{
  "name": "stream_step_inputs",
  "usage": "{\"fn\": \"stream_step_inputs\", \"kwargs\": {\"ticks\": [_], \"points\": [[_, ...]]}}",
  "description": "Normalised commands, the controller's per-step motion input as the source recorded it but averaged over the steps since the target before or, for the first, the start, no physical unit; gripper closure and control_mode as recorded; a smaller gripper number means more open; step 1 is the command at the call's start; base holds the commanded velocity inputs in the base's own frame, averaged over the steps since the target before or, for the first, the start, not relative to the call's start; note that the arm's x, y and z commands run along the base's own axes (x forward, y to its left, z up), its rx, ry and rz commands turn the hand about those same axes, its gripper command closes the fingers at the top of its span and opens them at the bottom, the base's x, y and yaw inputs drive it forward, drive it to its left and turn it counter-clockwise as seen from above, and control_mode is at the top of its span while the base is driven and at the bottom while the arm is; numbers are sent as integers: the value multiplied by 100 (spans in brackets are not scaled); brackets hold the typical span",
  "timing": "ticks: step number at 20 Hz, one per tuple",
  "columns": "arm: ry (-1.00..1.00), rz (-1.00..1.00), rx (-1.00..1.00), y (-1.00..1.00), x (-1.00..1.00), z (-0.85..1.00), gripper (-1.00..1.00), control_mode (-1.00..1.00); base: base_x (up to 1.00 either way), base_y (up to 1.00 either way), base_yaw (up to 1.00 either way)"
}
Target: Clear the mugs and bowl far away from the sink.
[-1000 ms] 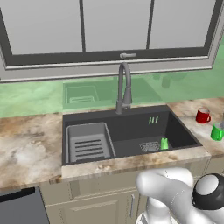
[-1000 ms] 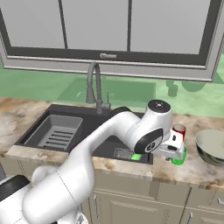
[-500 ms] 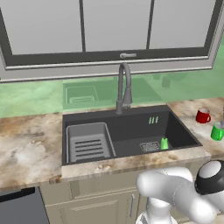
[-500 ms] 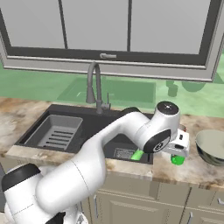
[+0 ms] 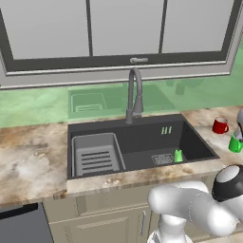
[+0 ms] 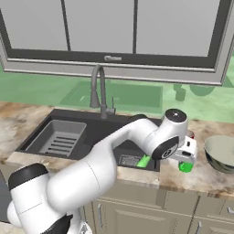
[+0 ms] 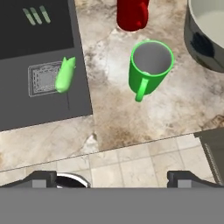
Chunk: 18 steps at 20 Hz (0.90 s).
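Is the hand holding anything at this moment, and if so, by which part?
Nothing is held. The hand is open above the counter, with the bright green handled mug standing free below it.

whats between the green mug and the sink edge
Only bare speckled counter: in the hand view nothing sits between the green mug and the sink rim. The red mug stands off beyond the green one.

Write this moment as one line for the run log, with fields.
gripper: open, holds nothing, above counter | green mug: upright on counter, right of sink | red mug: beside it | bowl: on counter
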Motion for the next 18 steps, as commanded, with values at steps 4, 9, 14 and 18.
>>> {"fn": "stream_step_inputs", "kwargs": {"ticks": [4, 9, 14, 18], "points": [[-1, -1, 0, 0, 18, -28, -100, -100, 0, 0, 0], [0, 0, 0, -17, 9, -20, -100, -100, 0, 0, 0], [0, 0, 0, -23, 11, -19, -100, -100, 0, 0, 0], [0, 0, 0, -27, 15, -21, -100, -100, 0, 0, 0]]}}
